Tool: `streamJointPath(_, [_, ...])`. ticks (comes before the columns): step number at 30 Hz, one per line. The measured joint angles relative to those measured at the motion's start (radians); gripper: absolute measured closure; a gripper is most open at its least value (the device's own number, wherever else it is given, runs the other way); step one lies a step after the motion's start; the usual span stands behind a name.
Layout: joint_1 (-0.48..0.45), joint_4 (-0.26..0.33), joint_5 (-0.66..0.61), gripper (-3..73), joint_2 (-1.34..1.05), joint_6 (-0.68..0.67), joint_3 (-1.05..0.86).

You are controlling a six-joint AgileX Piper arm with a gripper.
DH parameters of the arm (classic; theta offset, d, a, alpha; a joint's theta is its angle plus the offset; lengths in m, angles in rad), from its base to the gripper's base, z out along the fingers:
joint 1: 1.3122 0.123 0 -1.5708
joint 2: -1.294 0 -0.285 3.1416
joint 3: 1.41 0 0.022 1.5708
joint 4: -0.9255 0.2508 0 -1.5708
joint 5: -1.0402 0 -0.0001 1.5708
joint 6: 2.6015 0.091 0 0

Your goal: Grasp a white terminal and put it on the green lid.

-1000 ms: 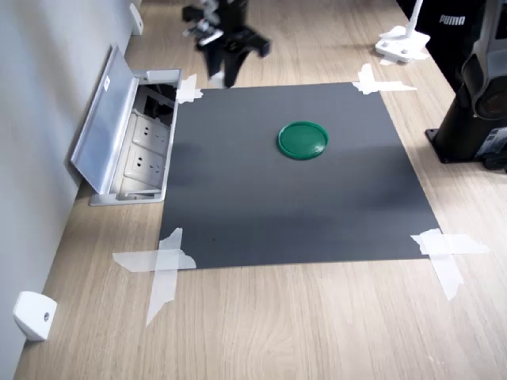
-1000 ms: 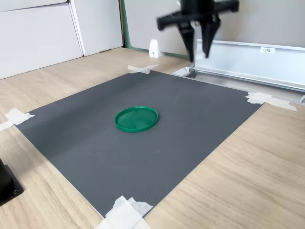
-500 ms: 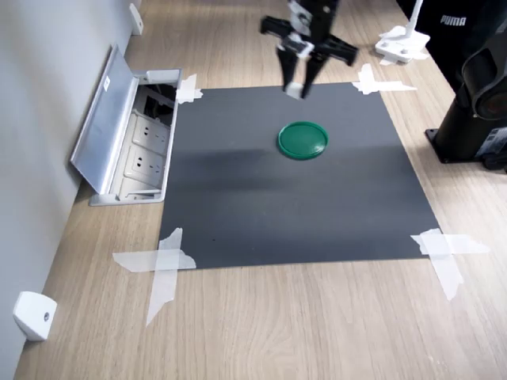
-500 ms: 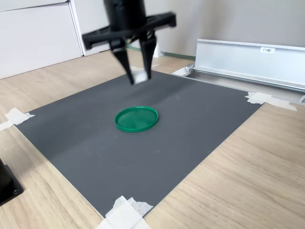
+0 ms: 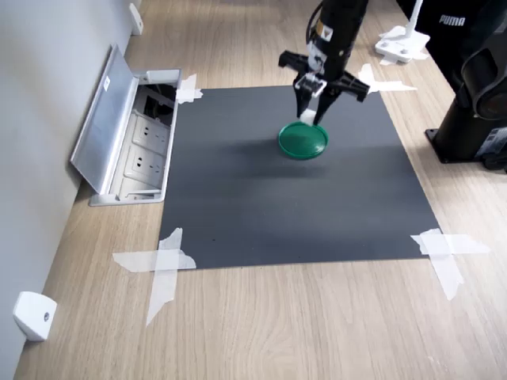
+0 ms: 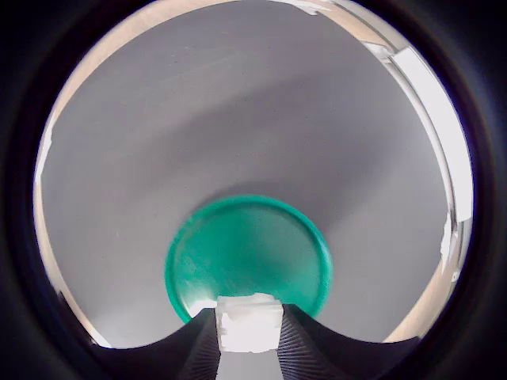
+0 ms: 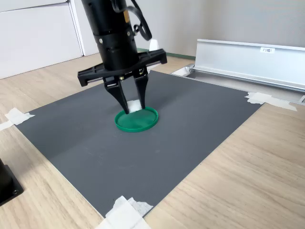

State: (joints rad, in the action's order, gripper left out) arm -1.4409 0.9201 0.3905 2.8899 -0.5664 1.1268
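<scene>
The green lid (image 5: 303, 142) (image 7: 138, 121) lies flat on the dark grey mat (image 5: 285, 206). My gripper (image 5: 310, 119) (image 7: 135, 108) points straight down over the lid's edge and is shut on the white terminal (image 5: 309, 116) (image 7: 135, 105), a tiny white block. In the wrist view the white terminal (image 6: 249, 321) sits clamped between the two dark fingers (image 6: 307, 348), with the green lid (image 6: 247, 253) just beyond it. The block hangs just above the lid's rim; I cannot tell whether it touches.
An open socket box with a raised metal lid (image 5: 119, 134) (image 7: 248, 57) borders the mat. White tape strips (image 5: 162, 265) hold the mat's corners. A white wedge piece (image 5: 33, 315) sits by the wall, and a black stand (image 5: 475, 111) at the first exterior view's right.
The gripper has carried the white terminal from beside the socket box across the mat to the green lid and has dropped lower over it.
</scene>
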Motion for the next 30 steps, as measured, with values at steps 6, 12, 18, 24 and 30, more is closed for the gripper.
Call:
streamJointPath(6, [0.017,-0.028,0.010,42.5,0.037,0.062,-0.001])
streamJointPath(12, [0.017,-0.072,0.011,42.5,0.066,0.072,-0.001])
streamJointPath(18, [0.018,-0.082,0.027,36.9,0.070,0.075,-0.001])
streamJointPath(24, [0.018,-0.043,0.045,12.8,0.063,0.075,-0.001])
streamJointPath(30, [0.018,0.024,0.001,4.0,-0.085,0.086,0.002])
